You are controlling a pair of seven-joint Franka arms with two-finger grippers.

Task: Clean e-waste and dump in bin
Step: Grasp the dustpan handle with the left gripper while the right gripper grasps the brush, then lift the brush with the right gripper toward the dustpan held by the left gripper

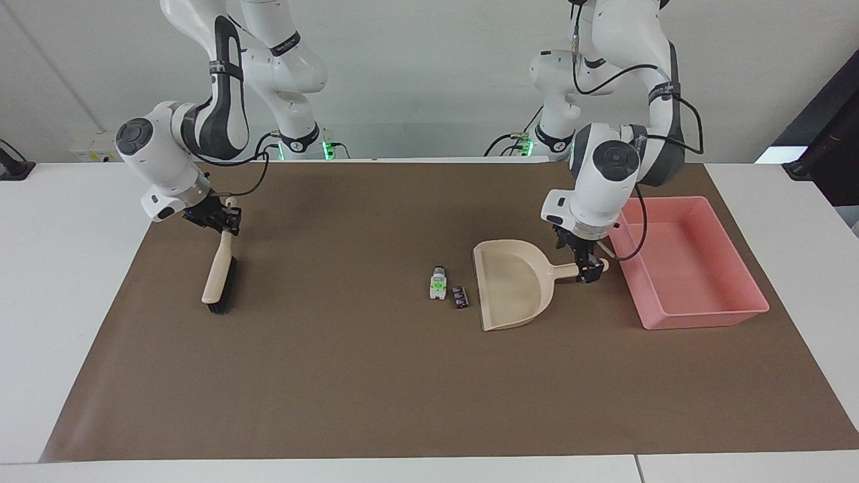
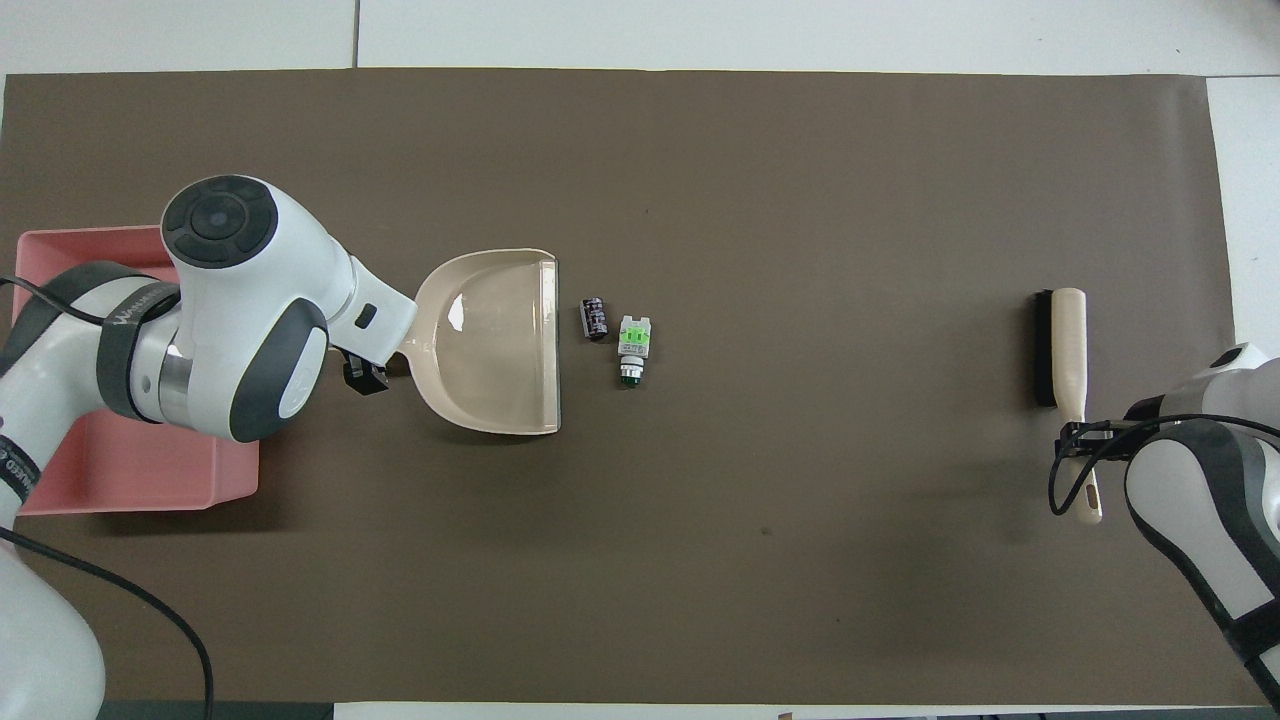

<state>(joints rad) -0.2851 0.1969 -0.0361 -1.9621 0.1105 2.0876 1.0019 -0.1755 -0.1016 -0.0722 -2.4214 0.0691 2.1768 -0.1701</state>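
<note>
1. Dustpan (image 1: 513, 285): beige, flat on the brown mat (image 1: 376, 376), taken here as the landmark. Its open mouth faces the right arm's end of the table; its handle points toward the left arm's end.
2. White piece (image 1: 437, 284) with green mark, and dark chip (image 1: 460, 296): the e-waste, both on the mat just in front of the dustpan's mouth. The chip lies closest to the mouth, the white piece just beside the chip; neither touches the dustpan.
3. Bin (image 1: 698, 315): pink tray on the mat past the tip of the dustpan's handle, toward the left arm's end.
4. Left gripper (image 1: 586, 268): still above the dustpan's handle, coming down with fingers spread wide.
5. Brush (image 1: 220, 278): lying on the mat well apart from the dustpan, toward the right arm's end, handle pointing toward the robots.
6. Right gripper (image 1: 227, 219): fingers closed on the brush's handle end.
</note>
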